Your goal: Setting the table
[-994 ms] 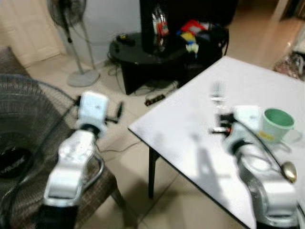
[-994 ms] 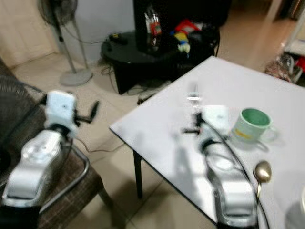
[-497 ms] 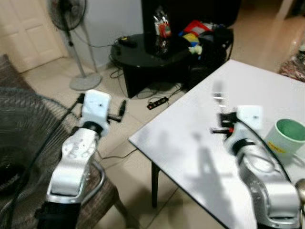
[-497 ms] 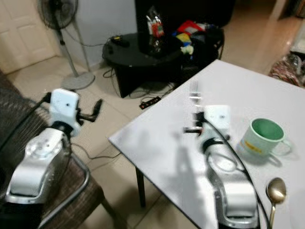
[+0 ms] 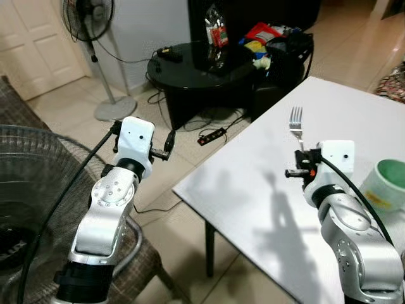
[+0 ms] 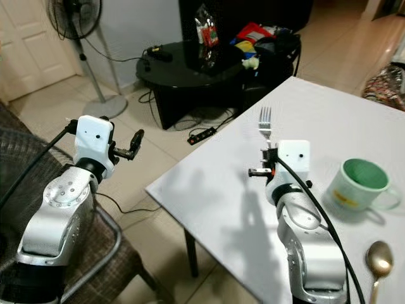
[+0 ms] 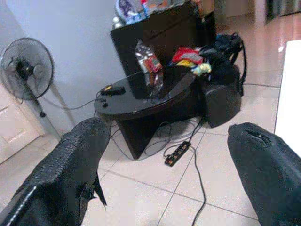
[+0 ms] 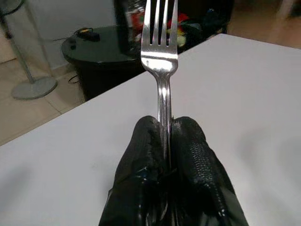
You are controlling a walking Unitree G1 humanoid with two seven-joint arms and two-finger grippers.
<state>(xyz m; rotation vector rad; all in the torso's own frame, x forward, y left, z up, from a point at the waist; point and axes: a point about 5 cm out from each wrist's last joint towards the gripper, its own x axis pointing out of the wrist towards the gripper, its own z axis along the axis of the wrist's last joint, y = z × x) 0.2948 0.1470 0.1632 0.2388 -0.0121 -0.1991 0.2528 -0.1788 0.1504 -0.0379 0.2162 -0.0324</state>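
On my left, the left gripper (image 5: 169,142) is raised at the end of a bent silver arm, out over the tiled floor (image 5: 158,190) and well clear of the table; its fingers (image 7: 75,165) stand wide apart with nothing between them. Beneath that arm I see a wicker chair (image 5: 38,209), and farther back one standing fan (image 5: 88,16) and a round black side table (image 5: 190,66) with cables on the floor beside it.

Moving right, the white table (image 5: 253,177) juts a corner toward the floor gap, its near edge running diagonally; the surface between that corner and my right arm is bare.

The right gripper (image 8: 164,129) hovers over the table, arm bent up from below, fingers pinched tight on the handle of one fork (image 8: 160,52), which points tines-up and away from the wrist. From the head camera the fork (image 6: 265,120) stands above the table, not touching it.

Farther right, one green mug (image 6: 359,182) sits on the table, and one spoon (image 6: 378,259) lies near the table's front edge, apart from the mug.
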